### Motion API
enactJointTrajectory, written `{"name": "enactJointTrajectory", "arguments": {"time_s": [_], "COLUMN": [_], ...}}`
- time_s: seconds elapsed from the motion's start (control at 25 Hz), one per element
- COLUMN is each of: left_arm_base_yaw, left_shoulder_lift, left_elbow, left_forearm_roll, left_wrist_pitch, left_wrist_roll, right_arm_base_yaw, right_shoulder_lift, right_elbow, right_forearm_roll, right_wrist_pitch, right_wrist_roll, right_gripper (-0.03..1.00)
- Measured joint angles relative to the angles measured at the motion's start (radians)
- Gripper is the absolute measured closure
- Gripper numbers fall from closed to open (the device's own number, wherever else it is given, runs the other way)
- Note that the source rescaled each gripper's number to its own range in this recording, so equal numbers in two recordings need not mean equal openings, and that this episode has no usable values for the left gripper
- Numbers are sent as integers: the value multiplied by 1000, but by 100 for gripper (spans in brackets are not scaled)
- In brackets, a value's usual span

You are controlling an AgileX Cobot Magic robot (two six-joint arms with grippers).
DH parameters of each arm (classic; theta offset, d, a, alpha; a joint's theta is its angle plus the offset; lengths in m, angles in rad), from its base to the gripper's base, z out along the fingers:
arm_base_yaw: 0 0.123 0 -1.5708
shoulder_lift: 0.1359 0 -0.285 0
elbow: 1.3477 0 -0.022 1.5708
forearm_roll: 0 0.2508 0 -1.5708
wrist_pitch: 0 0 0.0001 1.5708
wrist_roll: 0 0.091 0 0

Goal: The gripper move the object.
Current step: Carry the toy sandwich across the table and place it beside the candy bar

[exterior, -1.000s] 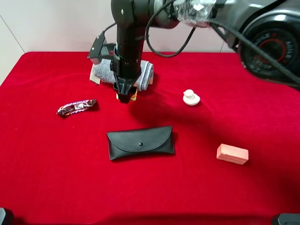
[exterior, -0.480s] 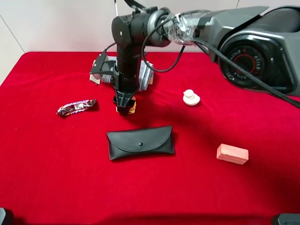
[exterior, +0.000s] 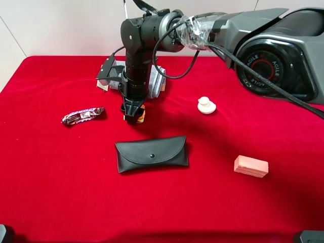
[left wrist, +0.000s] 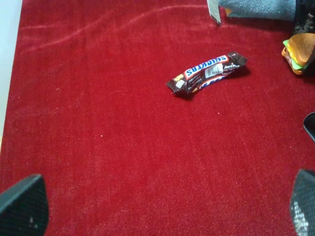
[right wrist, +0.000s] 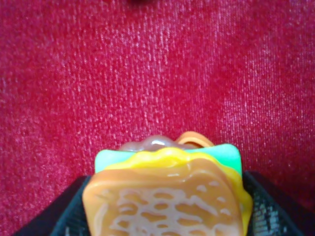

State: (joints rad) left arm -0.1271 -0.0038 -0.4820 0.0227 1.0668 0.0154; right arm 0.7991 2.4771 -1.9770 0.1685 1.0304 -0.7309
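The toy sandwich, orange-tan bread with yellow, green and dark layers, sits between the fingers of my right gripper. The right arm reaches across to the left of centre, just in front of the grey towel. In the right wrist view the sandwich fills the lower middle, with a black finger on each side, close over the red cloth. I cannot tell whether it touches the cloth. It also shows in the left wrist view. My left gripper is open and empty over bare cloth.
A rolled grey towel lies behind the right gripper. A Snickers bar lies to the left, a black glasses case in front, a white knob piece to the right and a pale pink block at the front right.
The right arm has lowered the sandwich beside the towel. The left gripper's earlier state is not shown.
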Motion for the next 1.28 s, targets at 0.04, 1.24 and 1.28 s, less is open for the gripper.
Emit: {"name": "enactJointTrajectory", "arguments": {"time_s": [0.04,1.24,1.28], "left_arm_base_yaw": [0,0,0], "left_shoulder_lift": [0,0,0], "left_elbow": [0,0,0], "left_forearm_roll": [0,0,0], "left_wrist_pitch": [0,0,0], "left_wrist_roll": [0,0,0], "right_arm_base_yaw": [0,0,0], "right_shoulder_lift": [0,13,13], "right_elbow": [0,0,0], "right_forearm_roll": [0,4,4], "right_wrist_pitch": [0,4,-3], "right_wrist_roll": [0,13,25], "right_gripper": [97,21,11]}}
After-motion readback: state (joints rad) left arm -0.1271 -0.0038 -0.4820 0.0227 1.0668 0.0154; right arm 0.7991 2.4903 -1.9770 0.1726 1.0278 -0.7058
